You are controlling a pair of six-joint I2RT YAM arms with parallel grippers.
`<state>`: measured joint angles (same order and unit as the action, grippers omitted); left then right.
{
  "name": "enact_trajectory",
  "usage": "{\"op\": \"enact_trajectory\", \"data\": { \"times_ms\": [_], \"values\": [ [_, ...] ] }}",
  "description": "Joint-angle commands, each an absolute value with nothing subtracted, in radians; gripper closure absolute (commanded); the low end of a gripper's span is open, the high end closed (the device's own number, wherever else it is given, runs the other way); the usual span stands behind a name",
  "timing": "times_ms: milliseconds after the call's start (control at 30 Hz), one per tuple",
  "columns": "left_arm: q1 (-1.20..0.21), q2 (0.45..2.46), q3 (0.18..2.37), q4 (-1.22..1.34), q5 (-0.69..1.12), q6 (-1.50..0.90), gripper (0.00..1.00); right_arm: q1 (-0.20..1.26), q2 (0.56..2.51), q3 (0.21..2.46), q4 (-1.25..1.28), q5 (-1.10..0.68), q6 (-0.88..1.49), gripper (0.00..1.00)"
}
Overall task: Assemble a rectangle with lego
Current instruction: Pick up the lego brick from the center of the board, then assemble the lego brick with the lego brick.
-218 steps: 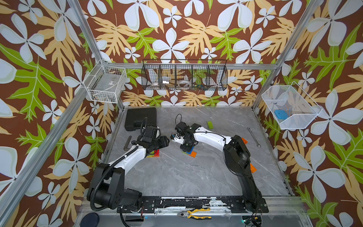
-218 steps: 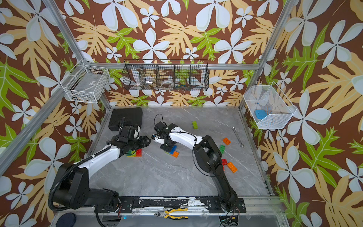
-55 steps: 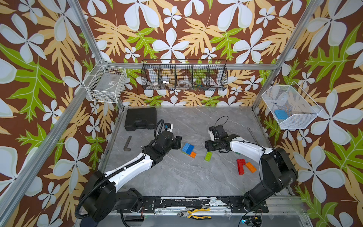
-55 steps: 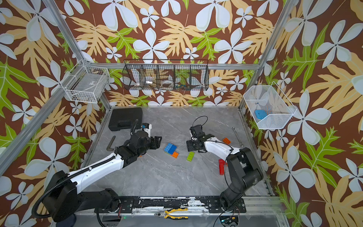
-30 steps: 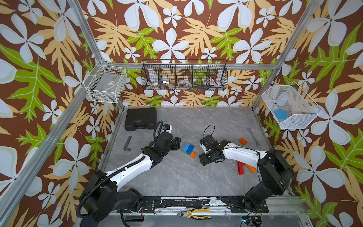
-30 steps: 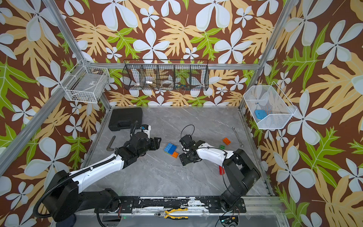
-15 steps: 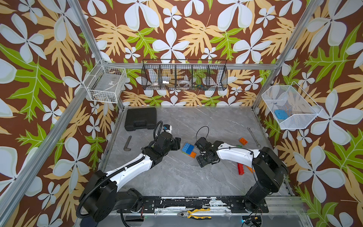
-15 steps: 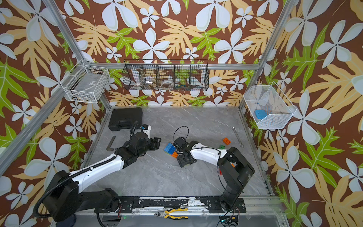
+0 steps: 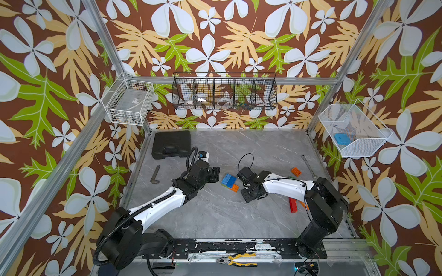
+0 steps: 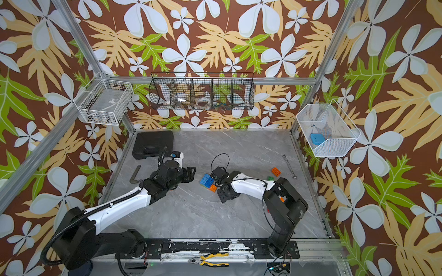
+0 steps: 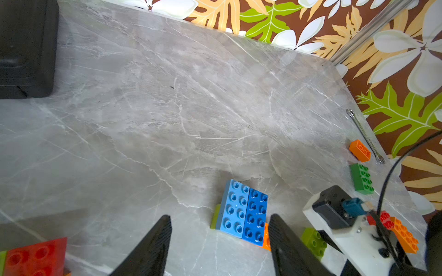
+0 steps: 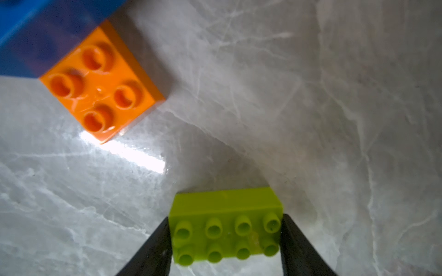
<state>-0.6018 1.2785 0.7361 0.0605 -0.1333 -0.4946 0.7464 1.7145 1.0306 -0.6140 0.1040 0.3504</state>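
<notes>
The right pincer point(image 12: 225, 219) is closed on a lime brick point(image 12: 226, 235). Its two fingers point(image 12: 153, 251) press against the brick's short ends, and the studs face up. Whether the brick rests on the counter point(image 12: 311, 119) or hangs just above it, I cannot tell.

A strip of bare counter separates the lime brick from the stack point(image 9: 229, 181). The stack has two blue bricks side by side on top. An orange brick point(image 12: 102, 86) pokes out from under them at the corner nearest the lime brick. In both top views the right arm hides the held brick. The left wrist view shows it under that arm's wrist, just beside the stack.

The left pincer point(image 9: 216, 172) stands wide and empty on the stack's other side, near it but not touching. In the left wrist view the stack lies ahead of its fingers point(image 11: 155, 246), in line with the gap between them. A red brick point(image 11: 35, 257) lies close under this arm.

Well apart, toward the counter's right edge, lie a loose orange brick point(image 9: 296, 171), a green brick point(image 11: 361, 178) and a second red brick point(image 9: 292, 205).
</notes>
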Motion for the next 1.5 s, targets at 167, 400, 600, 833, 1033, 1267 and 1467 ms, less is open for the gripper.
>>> {"op": "enact_trajectory", "data": {
  "times_ms": [167, 400, 600, 833, 1033, 1267, 1467],
  "values": [
    [-0.566, 1.244, 0.723, 0.062, -0.147, -0.481, 0.34, 0.747, 1.665, 1.113, -0.659, 0.051, 0.258, 0.52],
    [-0.506, 1.218, 0.686, 0.066, -0.127, -0.471, 0.34, 0.773, 1.713, 1.234, -0.730, 0.042, 0.095, 0.56],
    [-0.502, 1.230, 0.678, 0.080, -0.118, -0.474, 0.34, 0.805, 1.775, 1.270, -0.735, 0.096, -0.006, 0.57],
    [-0.502, 1.255, 0.683, 0.096, -0.103, -0.479, 0.34, 0.804, 1.811, 1.291, -0.706, 0.078, -0.078, 0.57],
    [-0.501, 1.273, 0.687, 0.100, -0.097, -0.480, 0.34, 0.805, 1.842, 1.322, -0.705, 0.072, -0.119, 0.57],
    [-0.500, 1.314, 0.744, 0.012, -0.101, -0.482, 0.18, 0.801, 1.871, 1.345, -0.690, 0.062, -0.138, 0.57],
    [-0.496, 1.321, 0.752, -0.006, -0.094, -0.479, 0.15, 0.796, 1.888, 1.365, -0.684, 0.051, -0.153, 0.58]
  ]
}}
